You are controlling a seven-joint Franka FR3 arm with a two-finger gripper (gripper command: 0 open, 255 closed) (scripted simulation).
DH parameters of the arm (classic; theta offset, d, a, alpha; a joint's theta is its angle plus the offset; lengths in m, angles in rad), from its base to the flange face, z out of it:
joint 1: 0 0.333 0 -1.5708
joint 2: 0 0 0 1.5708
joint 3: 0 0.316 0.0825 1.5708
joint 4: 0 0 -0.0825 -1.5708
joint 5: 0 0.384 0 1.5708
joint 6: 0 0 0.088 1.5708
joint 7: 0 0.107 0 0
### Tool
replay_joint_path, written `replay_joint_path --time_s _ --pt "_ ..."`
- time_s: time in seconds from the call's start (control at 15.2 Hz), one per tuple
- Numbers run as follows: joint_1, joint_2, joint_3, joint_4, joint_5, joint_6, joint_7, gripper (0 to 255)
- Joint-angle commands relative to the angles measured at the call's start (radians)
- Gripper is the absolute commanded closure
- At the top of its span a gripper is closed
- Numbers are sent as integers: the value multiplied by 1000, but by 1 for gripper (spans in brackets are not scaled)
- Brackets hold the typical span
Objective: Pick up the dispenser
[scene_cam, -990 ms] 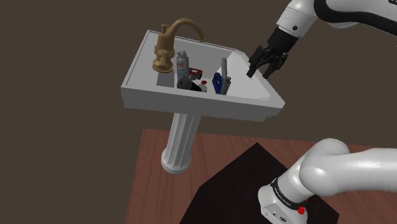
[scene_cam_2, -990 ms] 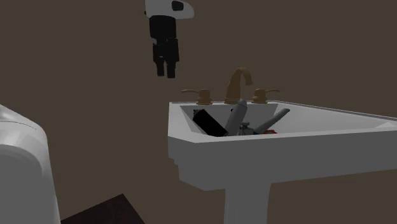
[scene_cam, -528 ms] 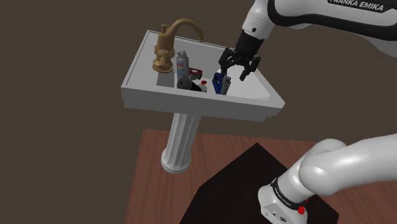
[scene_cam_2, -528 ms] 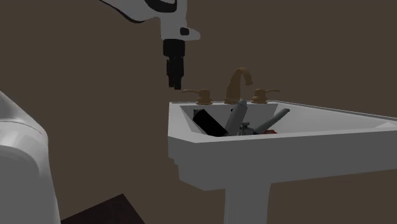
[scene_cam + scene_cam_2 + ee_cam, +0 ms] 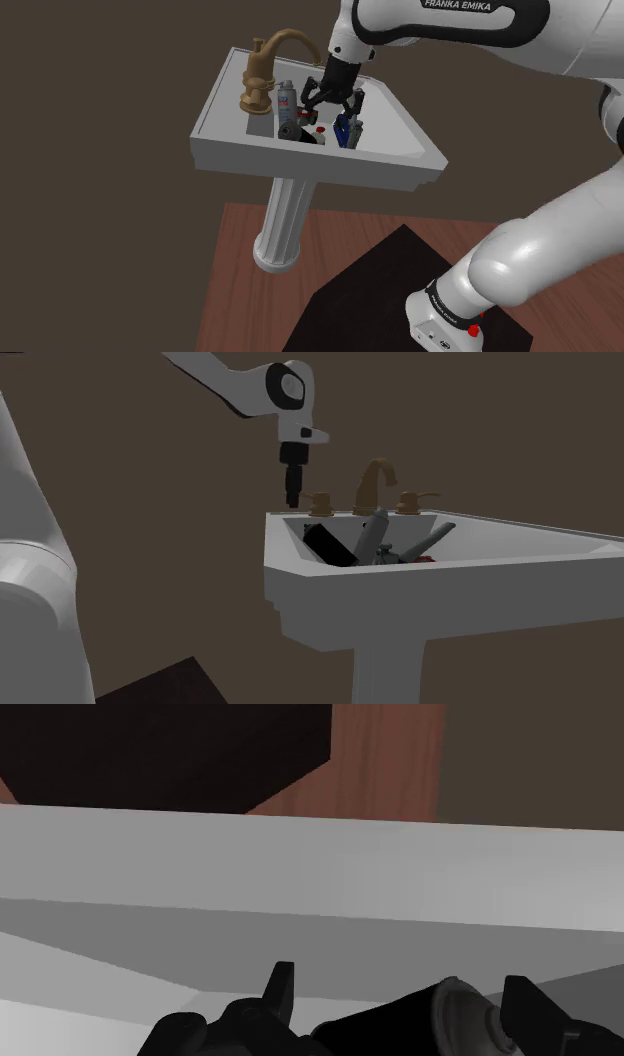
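The dispenser [image 5: 415, 1022], a dark bottle with a grey top, lies tilted among other things in the white pedestal sink [image 5: 300, 165]. In the shoulder view it is the dark cylinder [image 5: 291, 131] near the basin's front wall. My gripper [image 5: 331, 103] hangs just above the basin, open, fingers spread. In the wrist view the gripper [image 5: 405, 999] has the bottle's grey top between its fingertips, which do not touch it. In the second exterior view the gripper [image 5: 292, 502] stands upright over the sink's [image 5: 400, 592] left back corner.
A brass faucet [image 5: 262, 75] with two handles [image 5: 320, 503] rises at the sink's back rim. A grey spray can [image 5: 286, 100], a blue object [image 5: 344, 130], a grey tube [image 5: 428, 539] and a red box [image 5: 325, 543] crowd the basin. Wooden floor [image 5: 240, 260] lies below.
The gripper has swung from beyond the sink's right edge toward the shoulder view's left, over the basin, and come lower. It has stayed open.
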Motion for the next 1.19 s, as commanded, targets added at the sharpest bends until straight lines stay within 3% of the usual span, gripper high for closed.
replay_joint_path --time_s 0.0,0.4,1.06,1.12 --pt "1 90 16 68 -18 4 73 0" --pt "24 361 27 308 -78 -18 261 0" --pt "25 373 24 221 -80 80 257 0" --pt "25 373 24 220 -80 81 257 255"
